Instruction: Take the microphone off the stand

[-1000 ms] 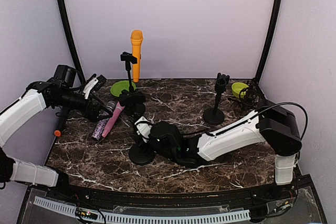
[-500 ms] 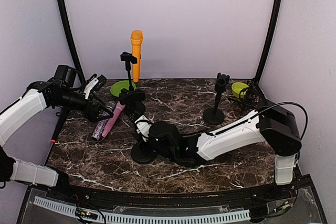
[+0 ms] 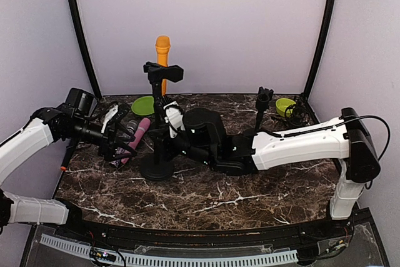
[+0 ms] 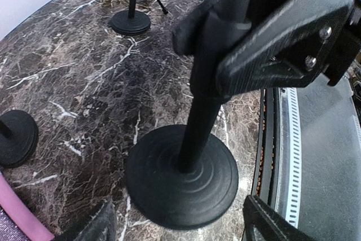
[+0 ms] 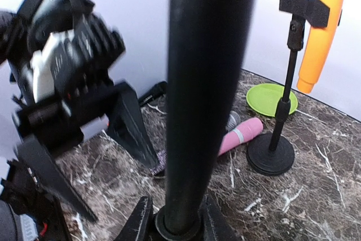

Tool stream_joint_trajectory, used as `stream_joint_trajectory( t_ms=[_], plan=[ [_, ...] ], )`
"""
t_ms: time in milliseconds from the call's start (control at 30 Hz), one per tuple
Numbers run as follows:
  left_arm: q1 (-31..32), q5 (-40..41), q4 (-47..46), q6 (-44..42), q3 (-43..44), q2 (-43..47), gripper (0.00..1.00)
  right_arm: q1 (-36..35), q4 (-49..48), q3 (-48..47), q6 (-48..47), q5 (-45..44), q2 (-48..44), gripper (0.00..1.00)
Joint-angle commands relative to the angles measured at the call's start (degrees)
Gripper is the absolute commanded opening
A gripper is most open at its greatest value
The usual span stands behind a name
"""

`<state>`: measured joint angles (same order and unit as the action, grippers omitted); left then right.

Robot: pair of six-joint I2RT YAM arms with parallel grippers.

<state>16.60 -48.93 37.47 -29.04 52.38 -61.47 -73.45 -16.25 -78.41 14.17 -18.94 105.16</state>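
My right hand point(image 3: 164, 130) is closed around the pole of a black stand point(image 3: 156, 168) left of centre above the bench point(image 3: 262, 186). In the right wrist view the pole fills the gap between the two fingers. The stand is upright with its round base lifted off the marble. As far as the overhead view shows, its clip point(image 3: 164, 72) holds nothing.

My left hand point(image 3: 122, 141) sits at the left edge with its fingers spread wide and nothing between them. The pink microphone point(image 3: 139, 132) lies on the bench just beside it, between that hand and the stand's base. An orange microphone point(image 3: 162, 51) is still held upright in the clip of a second stand point(image 5: 281, 122) at the back, next to a green plate point(image 3: 142, 104).

I judge that I am lifting this stand and carrying it toward my left hand. The next move would be to grip the stand with my left hand, then loosen my right fingers and draw straight back so I don't drag the pole and tip the stand. If the orange microphone is the one wanted, I must then reach to the back stand, grip the microphone's body above the clip, and lift along its length while the base stays down.

The held stand is matte black, a thin round pole on a heavy-looking disc with concentric ridges. The bench is glossy dark marble with white veins and is probably slick. The pink microphone is smooth and tapered and could roll.
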Motion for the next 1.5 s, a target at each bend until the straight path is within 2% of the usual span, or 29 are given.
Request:
stream_joint_trajectory(
  t_ms=[0, 167, 400, 567, 600, 700, 767, 800, 900, 1033, 1067, 1100, 1133, 1333, 1467],
  plan=[
    [4.75, 0.99, -5.90, 4.93, -2.46, 0.89, 0.77, 0.13, -4.55, -5.61, 6.74, 0.97, -1.83, 0.00],
    [5.80, 2.09, -8.00, 7.12, -1.67, -0.07, 0.66, -0.76, -2.46, -10.47, 7.41, 1.00, -0.30, 0.00],
    [6.03, -2.00, -8.78, 9.23, -0.98, -0.41, 0.58, -0.83, -3.50, -12.00, 8.43, 3.56, 0.70, 0.00],
    [6.13, -3.94, -9.00, 9.85, 0.06, -0.66, 0.47, -1.17, -3.18, -13.84, 9.60, 6.51, 2.49, 0.00],
    [6.15, -4.14, -9.01, 9.94, 0.23, -0.74, 0.42, -1.25, -3.16, -14.07, 9.64, 6.54, 2.74, 0.00],
    [6.15, -3.79, -9.00, 9.97, 0.06, -0.59, 0.17, -1.41, -3.64, -13.89, 9.72, 6.44, 2.64, 0.00],
    [6.08, -4.03, -9.03, 9.88, -0.29, -0.26, 0.03, -1.38, -4.83, -13.07, 9.96, 7.17, 2.28, 0.00],
    [6.12, -4.31, -9.05, 10.01, -0.36, -0.09, 0.00, -1.43, -5.81, -12.51, 10.09, 7.91, 2.06, 0.00],
    [6.15, -7.78, -8.93, 11.66, 0.08, 0.24, 0.00, -1.35, -12.47, -9.22, 10.25, 10.34, 0.87, 0.00],
    [6.15, -17.99, -6.76, 14.36, 2.80, -0.21, 0.00, -1.14, -19.45, -5.79, 10.25, 10.34, -1.52, 0.00],
    [6.14, -20.01, -6.71, 15.57, 3.53, -0.08, 0.00, -0.95, -21.36, -4.92, 10.07, 22.64, -2.07, 0.00],
    [6.11, -21.55, -6.78, 16.69, 4.11, -0.07, 0.00, -0.58, -23.26, -3.98, 10.17, 24.96, -2.66, 0.00],
    [6.08, -23.13, -7.01, 18.11, 4.82, -0.01, 0.00, -0.16, -25.57, -2.76, 11.51, 31.45, -3.02, 0.00],
    [6.12, -30.14, -10.52, 25.77, 5.39, 0.68, 0.00, 4.09, -41.50, 0.10, 24.06, 48.54, -1.77, 0.00],
    [6.11, -31.51, -10.15, 25.96, 5.65, 0.91, 0.00, 5.43, -46.41, -1.23, 28.48, 56.02, -0.01, 0.00]
  ],
)
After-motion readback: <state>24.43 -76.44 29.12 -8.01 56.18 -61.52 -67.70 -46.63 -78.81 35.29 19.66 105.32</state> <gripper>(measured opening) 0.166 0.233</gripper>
